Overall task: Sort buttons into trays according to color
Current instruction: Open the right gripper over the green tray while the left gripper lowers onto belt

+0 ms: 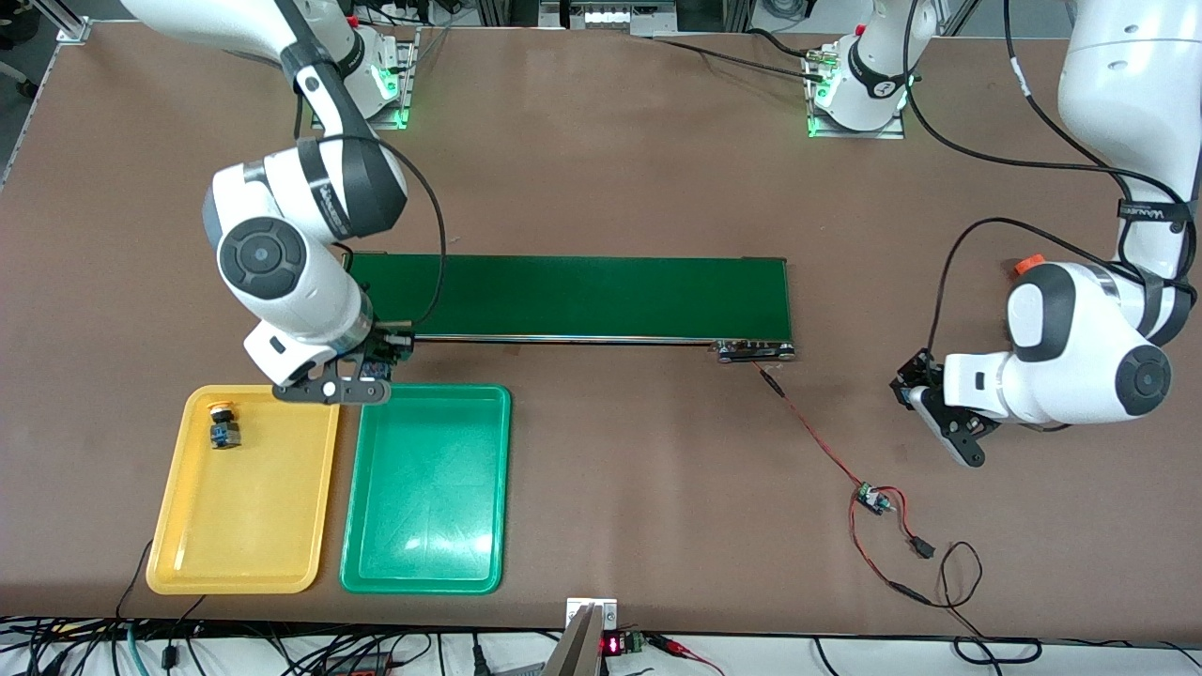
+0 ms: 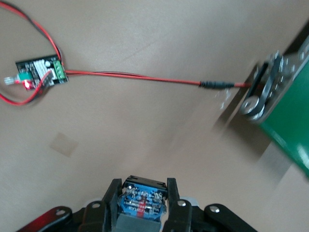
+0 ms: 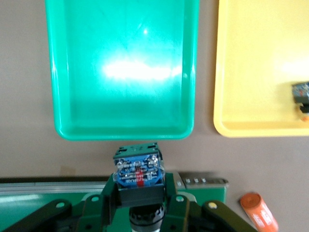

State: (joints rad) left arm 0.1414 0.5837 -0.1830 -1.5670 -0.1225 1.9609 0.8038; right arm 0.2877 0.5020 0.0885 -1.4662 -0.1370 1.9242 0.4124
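Note:
My right gripper [image 1: 376, 362] [image 3: 138, 187] hangs over the conveyor's end, just short of the green tray's [image 1: 427, 488] [image 3: 123, 67] rim. It is shut on a button [image 3: 137, 166] whose black-and-blue body shows; its cap is hidden. The green tray has nothing in it. Beside it, toward the right arm's end, the yellow tray [image 1: 254, 507] [image 3: 256, 72] holds one yellow-capped button [image 1: 223, 424] [image 3: 300, 94]. My left gripper [image 1: 909, 390] [image 2: 143, 187] is low over bare table at the left arm's end, shut on another black-and-blue button [image 2: 142, 202], its cap hidden too.
The long dark-green conveyor belt [image 1: 601, 296] [image 2: 289, 125] crosses the middle of the table. Red and black wires run from its end to a small controller board [image 1: 871, 498] [image 2: 41, 75]. An orange cylinder [image 3: 259, 212] lies on the table beside the conveyor's end near the yellow tray.

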